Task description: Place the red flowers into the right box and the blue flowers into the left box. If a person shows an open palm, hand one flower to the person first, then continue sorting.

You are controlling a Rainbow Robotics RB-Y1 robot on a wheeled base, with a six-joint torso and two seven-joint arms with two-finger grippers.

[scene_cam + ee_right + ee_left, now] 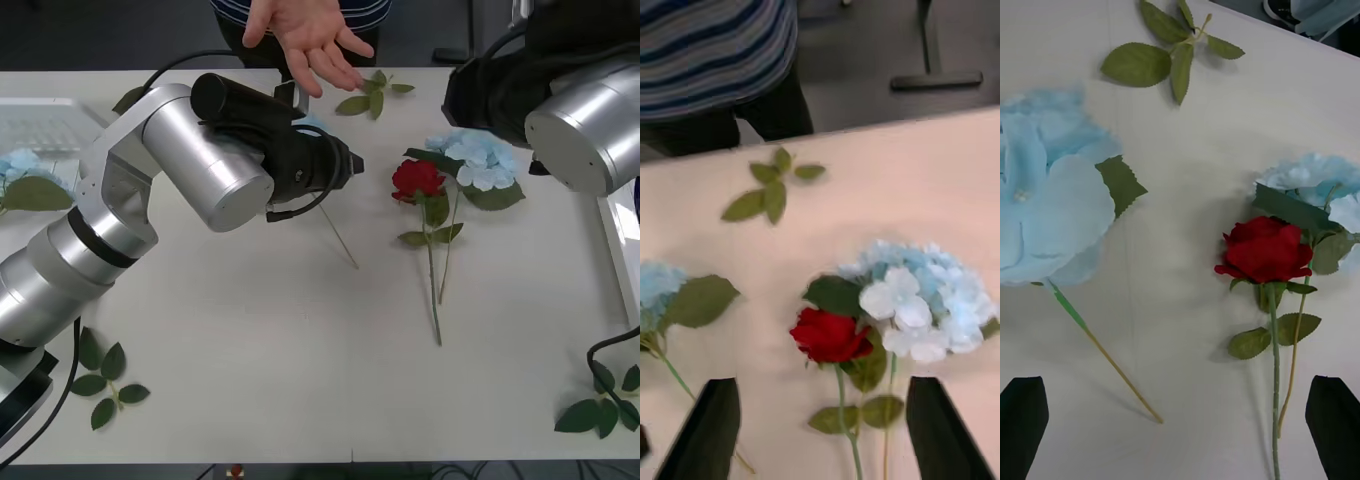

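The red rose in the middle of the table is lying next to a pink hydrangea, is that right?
Not quite. The hydrangea beside the red rose is pale blue, not pink. The front view shows the two lying side by side.

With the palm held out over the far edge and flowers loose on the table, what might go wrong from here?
1. The open palm waits, but neither the left gripper nor the right gripper holds a flower; sorting first would skip the handover.
2. The red rose lies against a blue hydrangea, stems side by side; one grasp may lift both.
3. The left arm hangs over another hydrangea, near the palm; reaching out may brush the hand.
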